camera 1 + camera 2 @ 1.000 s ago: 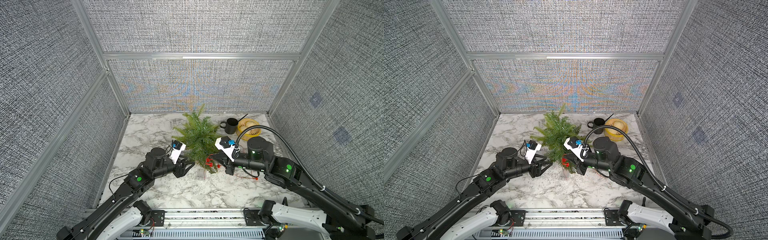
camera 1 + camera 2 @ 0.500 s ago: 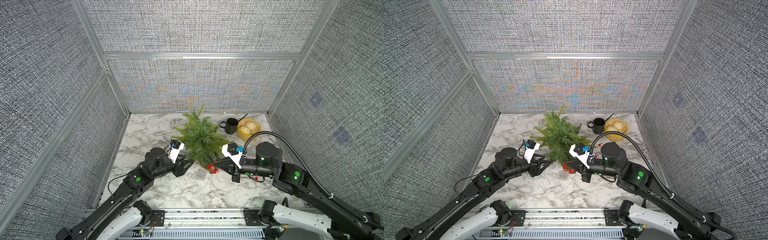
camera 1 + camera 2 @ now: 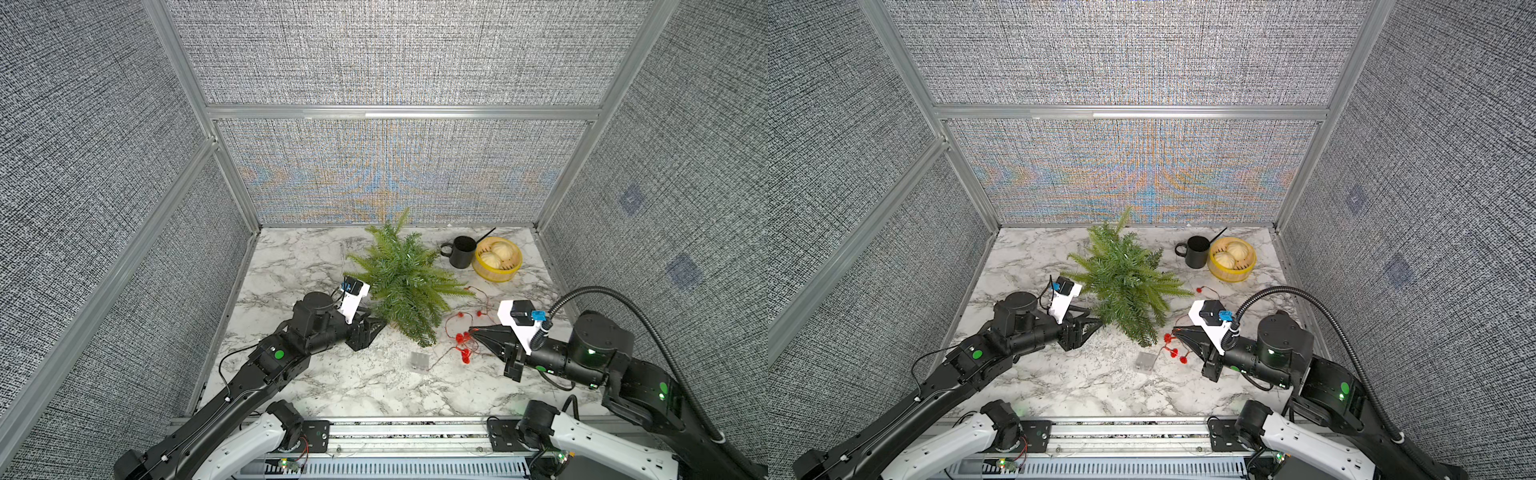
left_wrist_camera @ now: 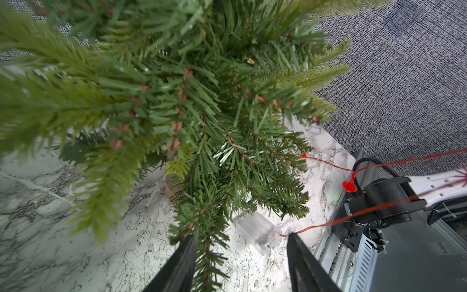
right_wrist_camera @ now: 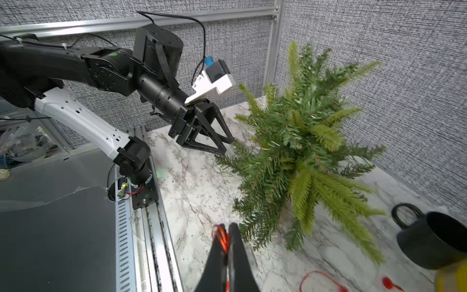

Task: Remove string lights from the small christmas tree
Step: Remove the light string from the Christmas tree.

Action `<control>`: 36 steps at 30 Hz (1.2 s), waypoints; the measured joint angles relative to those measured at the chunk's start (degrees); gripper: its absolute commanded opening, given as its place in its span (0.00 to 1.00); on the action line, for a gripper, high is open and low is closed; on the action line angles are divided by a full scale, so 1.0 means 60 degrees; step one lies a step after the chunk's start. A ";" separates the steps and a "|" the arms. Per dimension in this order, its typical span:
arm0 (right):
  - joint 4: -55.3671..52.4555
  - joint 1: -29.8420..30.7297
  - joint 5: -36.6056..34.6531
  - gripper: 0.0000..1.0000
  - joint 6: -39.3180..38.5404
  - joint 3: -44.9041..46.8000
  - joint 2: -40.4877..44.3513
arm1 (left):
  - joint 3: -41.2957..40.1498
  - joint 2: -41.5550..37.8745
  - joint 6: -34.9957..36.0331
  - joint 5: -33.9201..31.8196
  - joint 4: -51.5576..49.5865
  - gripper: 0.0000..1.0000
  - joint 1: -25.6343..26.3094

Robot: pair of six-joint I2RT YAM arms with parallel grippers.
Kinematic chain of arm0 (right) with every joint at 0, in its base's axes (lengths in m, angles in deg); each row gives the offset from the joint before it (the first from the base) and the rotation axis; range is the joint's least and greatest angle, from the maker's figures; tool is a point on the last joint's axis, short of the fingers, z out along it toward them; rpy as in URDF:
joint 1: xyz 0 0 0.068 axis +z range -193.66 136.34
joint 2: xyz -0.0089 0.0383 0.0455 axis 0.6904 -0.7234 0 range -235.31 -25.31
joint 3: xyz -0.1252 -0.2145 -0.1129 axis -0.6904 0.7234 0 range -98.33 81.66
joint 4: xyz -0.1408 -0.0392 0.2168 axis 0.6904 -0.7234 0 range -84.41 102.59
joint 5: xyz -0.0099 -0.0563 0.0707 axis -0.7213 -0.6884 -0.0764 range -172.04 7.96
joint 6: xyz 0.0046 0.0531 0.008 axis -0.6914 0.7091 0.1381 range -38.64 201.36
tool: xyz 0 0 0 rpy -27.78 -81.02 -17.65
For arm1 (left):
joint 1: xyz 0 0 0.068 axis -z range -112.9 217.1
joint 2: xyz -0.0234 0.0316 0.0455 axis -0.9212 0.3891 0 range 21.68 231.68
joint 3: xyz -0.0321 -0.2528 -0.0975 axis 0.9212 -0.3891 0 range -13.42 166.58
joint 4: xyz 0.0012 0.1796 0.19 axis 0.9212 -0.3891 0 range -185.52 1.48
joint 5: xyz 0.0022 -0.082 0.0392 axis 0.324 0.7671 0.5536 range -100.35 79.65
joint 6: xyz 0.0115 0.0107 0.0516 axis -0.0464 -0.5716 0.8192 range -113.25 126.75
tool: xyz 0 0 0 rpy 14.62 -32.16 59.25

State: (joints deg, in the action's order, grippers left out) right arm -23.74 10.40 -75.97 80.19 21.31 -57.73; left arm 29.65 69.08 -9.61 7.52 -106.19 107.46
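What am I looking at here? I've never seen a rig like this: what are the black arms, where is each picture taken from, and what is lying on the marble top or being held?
Two robot arms, each ending in a two-finger gripper, work over a marble table. Two pictures come from a camera pair overhead; two come from cameras on the arms' wrists. On the table stand the small christmas tree, a black mug and a yellow basket with buns. The string lights, red bulbs on thin wire ending in a clear box, trail beside the tree. The right gripper is shut on the wire. The left gripper is open, with a low branch between its jaws.
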 measured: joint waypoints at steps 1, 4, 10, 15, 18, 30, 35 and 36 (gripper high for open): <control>-0.0127 0.0000 -0.0193 0.00 0.0036 0.0000 0.0095 | 0.0000 0.0011 0.0000 -0.0025 -0.0004 0.58 0.0000; -0.0426 0.0004 -0.0841 0.00 0.0164 -0.0062 0.0204 | 0.0051 0.0044 0.0000 -0.0033 -0.0022 0.58 0.0000; -0.1129 -0.0022 -0.3373 0.00 0.0517 -0.0525 -0.0393 | 0.0106 0.0066 0.0004 -0.0036 -0.0047 0.58 0.0000; -0.1311 -0.0892 -0.5242 0.00 0.0718 -0.0532 -0.1115 | 0.0146 0.0066 0.0015 -0.0244 -0.0102 0.58 0.0000; -0.1330 -0.2681 -0.5005 0.00 0.0936 -0.0619 -0.1829 | 0.0215 0.0047 0.0047 -0.0484 -0.0204 0.58 0.0000; -0.0215 -0.8185 -0.2040 0.00 0.1927 -0.0838 -0.4138 | 0.0226 -0.0142 0.0051 -0.0659 -0.0499 0.59 0.0000; 0.0379 -0.8695 -0.1698 0.00 0.1956 -0.1410 -0.5140 | 0.0149 -0.0080 0.0047 -0.0641 -0.0514 0.60 0.0000; 0.0430 -0.8827 -0.1698 0.00 0.1956 -0.1541 -0.5333 | 0.0117 -0.0076 0.0047 -0.0630 -0.0539 0.60 0.0000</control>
State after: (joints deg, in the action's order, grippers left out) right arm -21.17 -42.56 -86.16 91.93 12.06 -89.73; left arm 30.35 68.62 -9.33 3.73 -109.43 107.46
